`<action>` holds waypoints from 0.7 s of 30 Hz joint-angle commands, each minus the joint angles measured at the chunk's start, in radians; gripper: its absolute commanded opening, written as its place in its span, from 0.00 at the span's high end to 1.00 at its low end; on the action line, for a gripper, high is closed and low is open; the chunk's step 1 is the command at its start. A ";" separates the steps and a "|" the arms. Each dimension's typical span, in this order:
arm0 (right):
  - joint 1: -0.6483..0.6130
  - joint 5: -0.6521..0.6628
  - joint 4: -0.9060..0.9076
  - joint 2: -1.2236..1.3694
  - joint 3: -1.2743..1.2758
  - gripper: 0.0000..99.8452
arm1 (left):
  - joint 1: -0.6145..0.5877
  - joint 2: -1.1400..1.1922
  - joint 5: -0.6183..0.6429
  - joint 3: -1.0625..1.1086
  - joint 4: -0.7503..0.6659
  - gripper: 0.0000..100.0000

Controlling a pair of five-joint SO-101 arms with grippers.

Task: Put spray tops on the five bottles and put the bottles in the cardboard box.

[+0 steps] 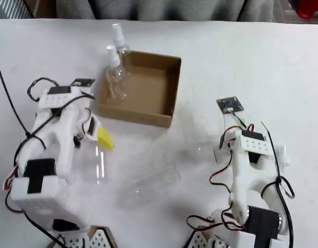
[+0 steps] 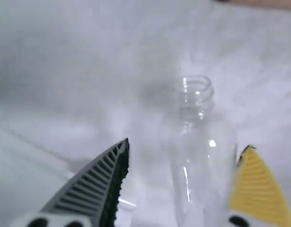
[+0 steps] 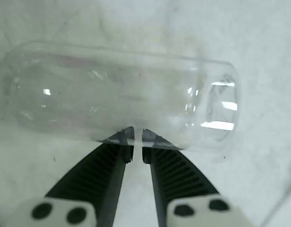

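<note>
- Leftmost, the left gripper [image 2: 187, 145] has its black and yellow fingers spread wide, one on each side of an open-necked bottle [image 2: 197, 156] with no spray top.
- Just beyond that arm, the cardboard box [image 1: 136, 118] sits on the white table [image 1: 252, 62]. Two topped bottles [image 1: 117, 77] are at its left wall, though I cannot tell if they are fully inside.
- Near the table's middle, a bare clear bottle [image 1: 155, 182] lies on its side, in front of the box and apart from it.
- Rightward, the right gripper [image 3: 138, 135] has its fingers nearly pressed together with only a slit between. Its tips are against the side of a lying bottle [image 3: 122, 90], gripping nothing.
</note>
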 commanded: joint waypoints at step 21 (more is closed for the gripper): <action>-0.012 0.011 -0.005 -0.028 0.018 0.98 | 0.170 -0.360 0.311 0.423 -0.374 0.67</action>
